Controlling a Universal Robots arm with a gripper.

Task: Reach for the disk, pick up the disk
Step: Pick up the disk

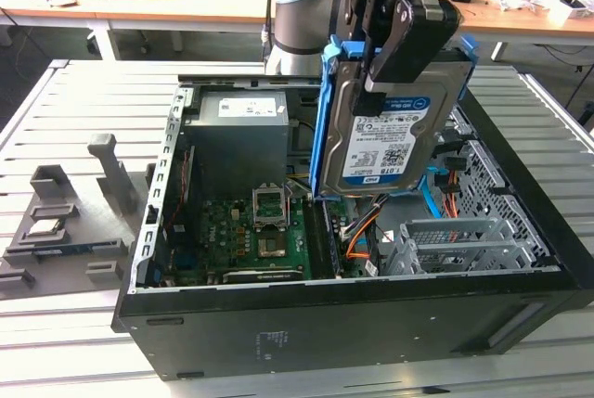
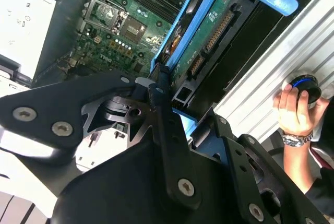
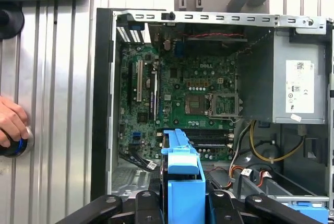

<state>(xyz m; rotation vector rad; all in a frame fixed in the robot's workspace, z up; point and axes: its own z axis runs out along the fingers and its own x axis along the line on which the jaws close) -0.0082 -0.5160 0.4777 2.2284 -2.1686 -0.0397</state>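
The disk (image 1: 394, 143), silver metal with a blue-and-white label and a bright blue side rail (image 1: 325, 110), hangs upright above the open computer case (image 1: 371, 314). My gripper (image 1: 379, 87) is shut on the disk's upper edge, its black fingers (image 1: 408, 41) clamping from above. In the second wrist view the disk (image 2: 211, 36) shows its green circuit-board side and connectors, framed by the blue rail, with black fingers (image 2: 169, 130) pressed on both faces. The first wrist view looks down the blue rail edge of the disk (image 3: 182, 166) over the motherboard.
Inside the case are a motherboard (image 1: 255, 231), a grey power supply (image 1: 241, 134), orange cables (image 1: 357, 236) and a metal drive cage (image 1: 459, 240). A grey fixture (image 1: 65, 212) lies on the slatted table at the exterior view's left. A person's hand (image 2: 295, 109) rests on a knob beside the case.
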